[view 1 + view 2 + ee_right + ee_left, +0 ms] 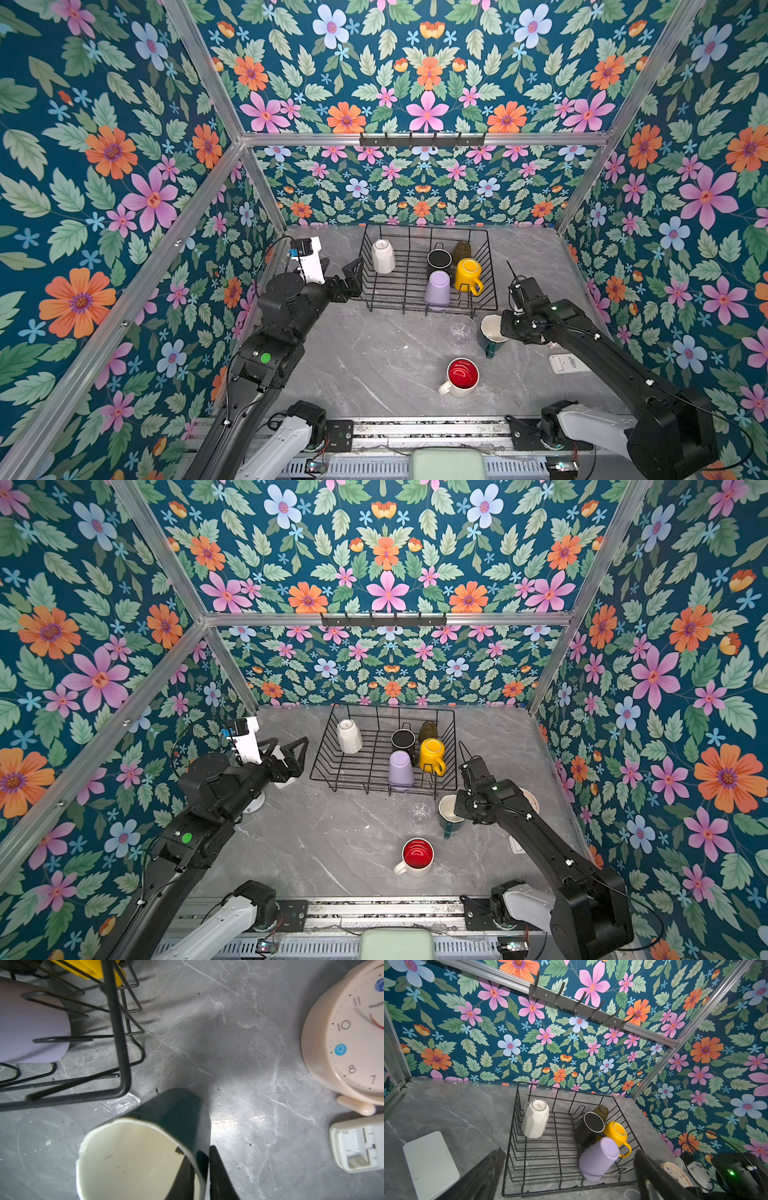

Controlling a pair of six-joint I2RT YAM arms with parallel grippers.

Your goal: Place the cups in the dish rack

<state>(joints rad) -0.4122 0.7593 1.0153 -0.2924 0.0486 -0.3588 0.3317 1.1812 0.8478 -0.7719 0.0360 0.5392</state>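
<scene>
Dark green ceramic mug with cream inside (176, 1109) sits on grey marble table (228, 1043), just outside black wire dish rack (115, 1022), near clear glass tumbler (461, 330). Right gripper (199, 1153) pinches its wall, one finger inside. Best lift straight, clearing rack rim and glass. Left gripper (291, 742) spread wide, empty.

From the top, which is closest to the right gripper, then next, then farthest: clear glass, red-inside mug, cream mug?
1. clear glass, on the table beside the right gripper.
2. red-inside mug, on the table toward the front.
3. cream mug, upside down in the dish rack, far left.
</scene>
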